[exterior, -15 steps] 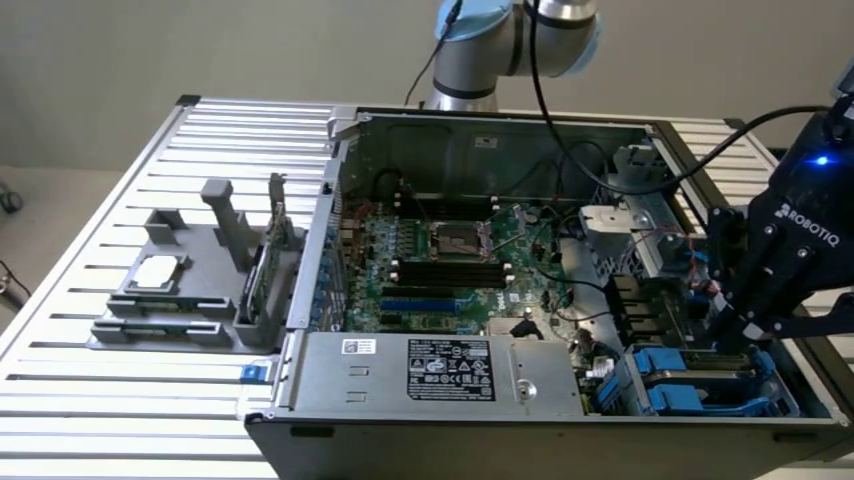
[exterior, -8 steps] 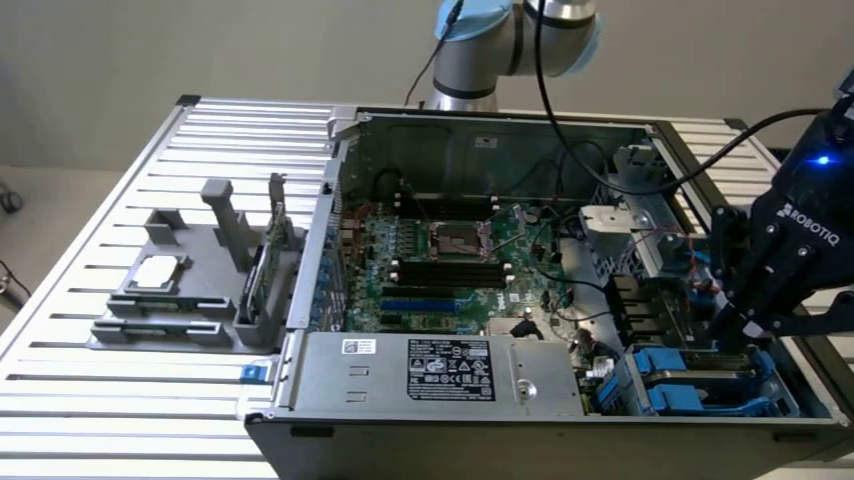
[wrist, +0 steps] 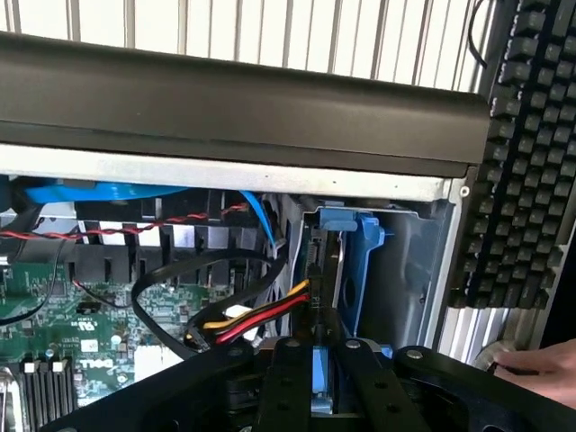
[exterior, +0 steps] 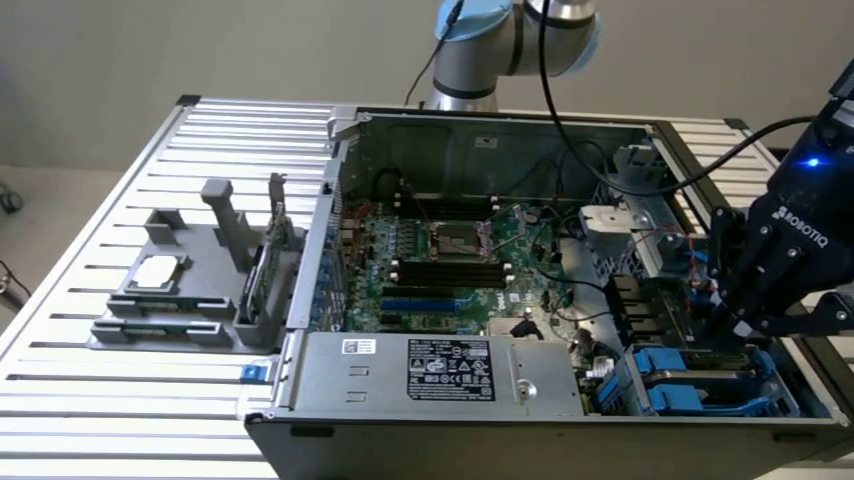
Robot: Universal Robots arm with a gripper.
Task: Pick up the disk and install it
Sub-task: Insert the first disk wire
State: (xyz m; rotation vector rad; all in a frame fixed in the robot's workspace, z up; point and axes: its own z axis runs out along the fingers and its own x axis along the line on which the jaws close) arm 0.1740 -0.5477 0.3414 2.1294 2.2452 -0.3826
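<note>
Disk (wrist: 324,382) between downward-pointing fingers (wrist: 286,389), at drive bay (wrist: 396,270)

An open computer case (exterior: 507,150) is lying on a slatted metal surface (exterior: 120,200), its green motherboard (exterior: 441,265) facing up. A silver labelled power-supply box (exterior: 447,370) is sitting at the board's 6 o'clock. At the case's 9 o'clock a grey fixture (exterior: 180,300) is carrying a small square chip (exterior: 158,271). In the wrist view a black keyboard (wrist: 522,153) is lying just outside the case, and red-and-yellow cables (wrist: 256,317) are looping inside.
</note>
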